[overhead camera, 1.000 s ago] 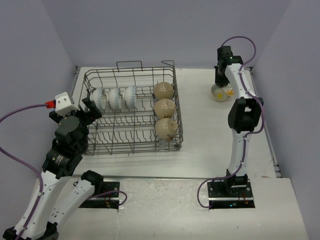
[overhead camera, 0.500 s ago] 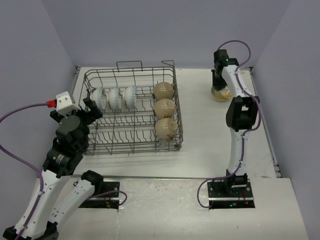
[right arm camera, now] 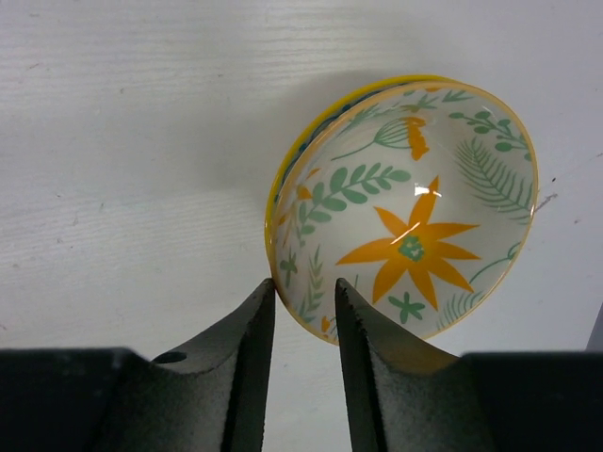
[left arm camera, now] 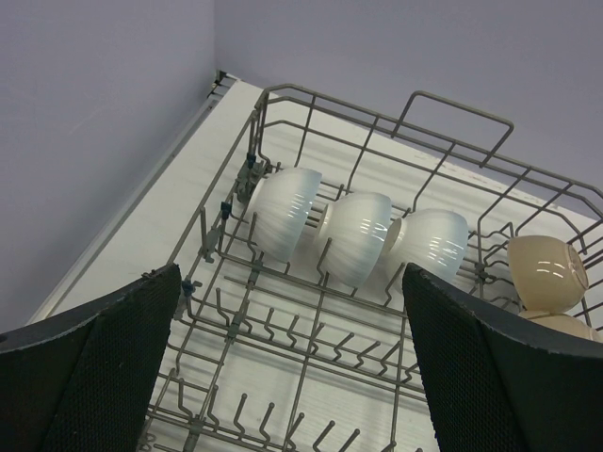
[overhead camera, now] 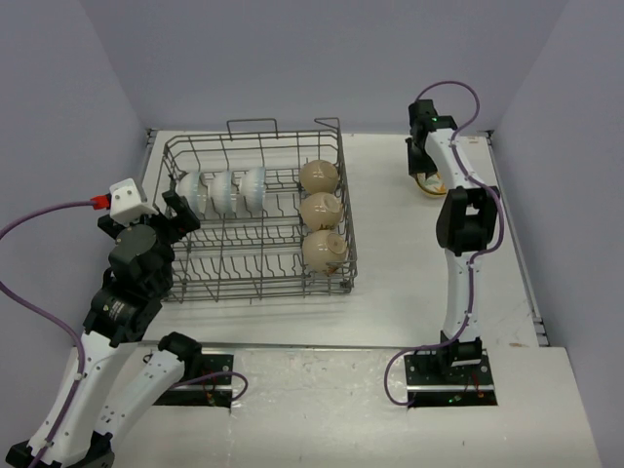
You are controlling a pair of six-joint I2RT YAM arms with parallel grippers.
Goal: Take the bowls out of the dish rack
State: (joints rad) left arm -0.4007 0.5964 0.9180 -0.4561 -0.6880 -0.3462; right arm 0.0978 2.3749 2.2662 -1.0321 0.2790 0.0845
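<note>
The grey wire dish rack [overhead camera: 255, 289] stands at the left of the table. Three white bowls [overhead camera: 223, 191] stand on edge in its back row, and three beige bowls [overhead camera: 321, 211] line its right side. My left gripper [overhead camera: 176, 209] hovers open over the rack's left end, its pads [left arm camera: 113, 358] wide apart above bare tines, with the white bowls [left arm camera: 358, 235] ahead. At the far right, my right gripper [right arm camera: 306, 287] straddles the rim of the tilted bowl [right arm camera: 415, 235] with the painted inside, jaws slightly parted. The arm hides most of that bowl [overhead camera: 430, 185] from above.
The rack's looped handle [left arm camera: 457, 104] rises at its far side, near the back wall. A raised table edge [overhead camera: 517, 244] runs down the right side. Purple cables trail from both arms.
The right arm has swung left and lowered the flower-painted bowl onto the yellow-rimmed bowl on the table. Its jaws have loosened on the rim. The left arm has not moved.
</note>
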